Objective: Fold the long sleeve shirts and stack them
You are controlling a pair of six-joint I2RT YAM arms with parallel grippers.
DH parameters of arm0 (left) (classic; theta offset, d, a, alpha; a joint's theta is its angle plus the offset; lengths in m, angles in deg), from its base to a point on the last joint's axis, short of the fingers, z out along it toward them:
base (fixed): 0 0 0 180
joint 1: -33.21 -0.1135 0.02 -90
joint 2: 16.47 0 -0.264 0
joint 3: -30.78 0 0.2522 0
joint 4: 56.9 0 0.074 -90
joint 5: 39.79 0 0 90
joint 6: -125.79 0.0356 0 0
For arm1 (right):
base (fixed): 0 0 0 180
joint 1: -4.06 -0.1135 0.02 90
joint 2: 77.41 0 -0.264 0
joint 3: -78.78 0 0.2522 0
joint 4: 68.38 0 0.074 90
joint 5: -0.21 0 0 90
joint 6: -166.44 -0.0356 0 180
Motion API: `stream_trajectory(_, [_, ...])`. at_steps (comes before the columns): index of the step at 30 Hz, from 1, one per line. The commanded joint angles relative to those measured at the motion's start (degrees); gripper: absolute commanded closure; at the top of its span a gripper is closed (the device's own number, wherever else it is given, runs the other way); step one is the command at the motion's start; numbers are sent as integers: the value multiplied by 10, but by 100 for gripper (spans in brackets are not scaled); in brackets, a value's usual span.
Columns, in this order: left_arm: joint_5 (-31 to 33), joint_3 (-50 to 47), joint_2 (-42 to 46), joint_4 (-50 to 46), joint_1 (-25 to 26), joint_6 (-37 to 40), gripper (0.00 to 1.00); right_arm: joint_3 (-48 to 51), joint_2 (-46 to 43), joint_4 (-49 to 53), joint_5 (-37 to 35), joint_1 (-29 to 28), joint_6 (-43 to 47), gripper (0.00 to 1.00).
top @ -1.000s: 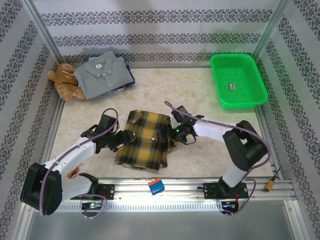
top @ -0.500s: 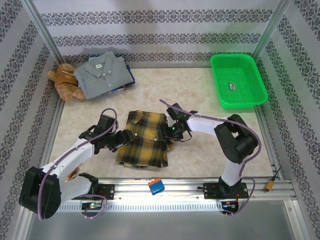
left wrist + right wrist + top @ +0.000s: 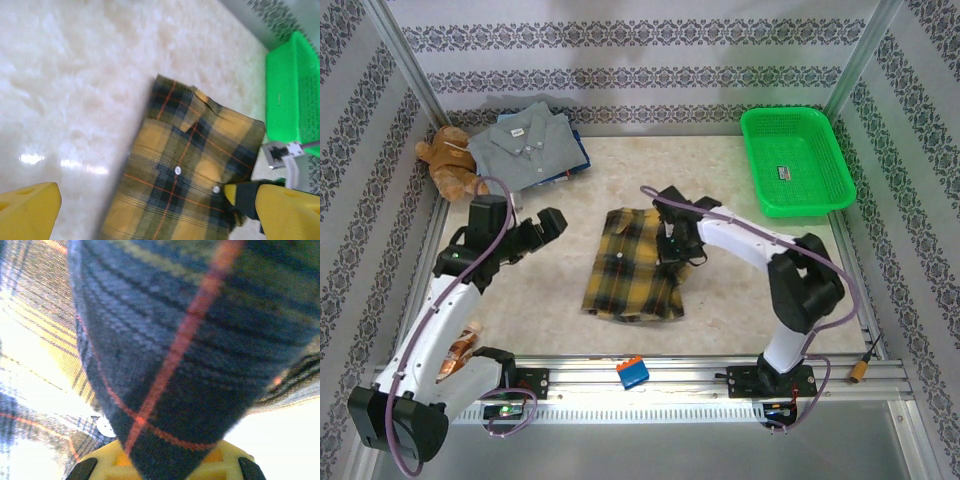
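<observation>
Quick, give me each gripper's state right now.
Left gripper: open, holding nothing.
Right gripper: closed on the plaid shirt at its right edge.

The left gripper (image 3: 548, 222) has let go of the plaid flannel shirt (image 3: 632, 268) and drawn back toward the table's left edge. It now hangs well clear of the cloth, its yellow fingers (image 3: 30, 210) spread wide. The shirt has slid toward the right edge and a little toward the far edge. The right gripper (image 3: 672, 245) has moved farther from the near edge, pinching the shirt's right side.
</observation>
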Motion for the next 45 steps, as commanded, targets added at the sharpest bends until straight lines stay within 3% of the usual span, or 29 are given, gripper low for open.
stream_trajectory(1, [13,54,-18,-40,-19,61,0,-53,-70,117,-149,32,67,100])
stream_trajectory(9, [-8,112,-47,-15,-47,64,0,-160,-164,193,-335,85,215,100])
stream_trajectory(13, [-21,106,-60,-1,-48,56,0,-209,-150,226,-408,67,305,100])
stream_trajectory(16, [-33,92,-62,10,-48,47,0,-202,-128,223,-451,21,350,100])
stream_trajectory(21, [-38,71,-60,19,-48,39,0,-175,-71,219,-460,-45,375,100])
stream_trajectory(24, [-40,33,-50,15,-48,37,0,-177,100,239,-431,-143,353,100])
stream_trajectory(30, [-16,20,-23,-22,-52,48,0,-281,235,240,-351,-263,325,100])
stream_trajectory(33, [-5,12,-11,-31,-57,42,0,-332,285,256,-347,-305,315,100])
stream_trajectory(38, [6,15,10,-37,-70,41,0,-339,277,262,-360,-308,296,100])
stream_trajectory(42, [-2,24,12,-31,-82,39,0,-317,243,245,-329,-303,281,100])
stream_trajectory(45, [-19,33,1,-17,-83,32,0,-312,231,258,-347,-277,267,100])
